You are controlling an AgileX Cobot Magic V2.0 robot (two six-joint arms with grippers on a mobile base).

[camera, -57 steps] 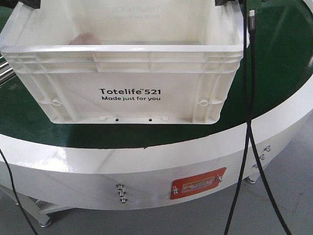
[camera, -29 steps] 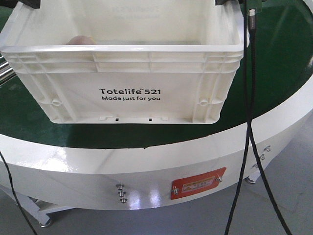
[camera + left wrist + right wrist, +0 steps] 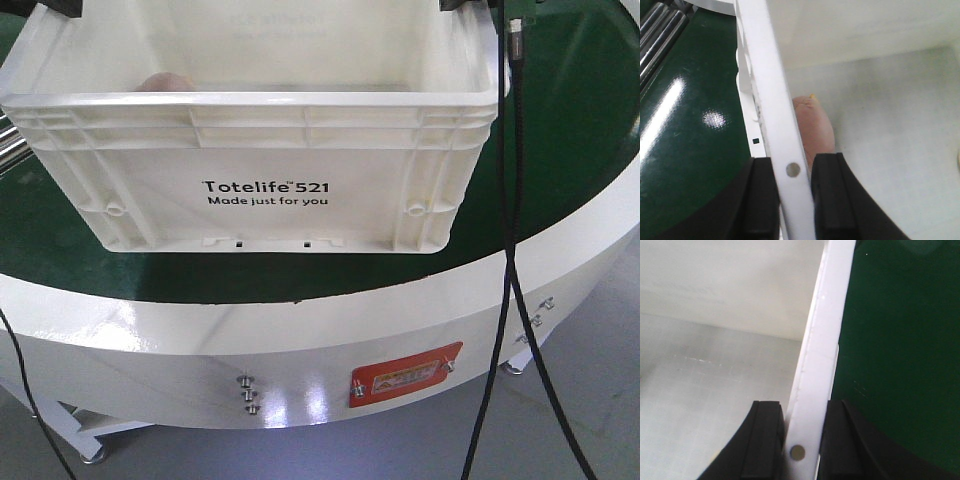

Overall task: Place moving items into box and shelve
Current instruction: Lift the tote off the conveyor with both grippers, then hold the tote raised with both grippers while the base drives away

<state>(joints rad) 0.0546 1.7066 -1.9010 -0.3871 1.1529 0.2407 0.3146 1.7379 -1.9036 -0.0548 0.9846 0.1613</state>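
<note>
The white box (image 3: 265,195), printed "Totelife 521", stands on the green round table (image 3: 580,130). My left gripper (image 3: 792,170) is shut on the box's left rim (image 3: 765,75), one finger outside and one inside. On the opposite side my right gripper (image 3: 802,412) is shut on the right rim (image 3: 827,325) in the same way. A pale pink soft toy (image 3: 815,130) lies inside against the left wall, just beyond the left inner finger. It shows over the front rim as a pink shape (image 3: 165,82). In the front view only dark bits of both grippers show at the top corners.
Black cables (image 3: 512,200) hang in front of the table's right side. The table has a white skirt (image 3: 300,340) with a red label plate (image 3: 405,375). Metal rollers (image 3: 660,30) lie left of the box. Grey floor lies below.
The pink shape behind the box's front wall has shifted slightly to the left. The box and both grippers keep their places.
</note>
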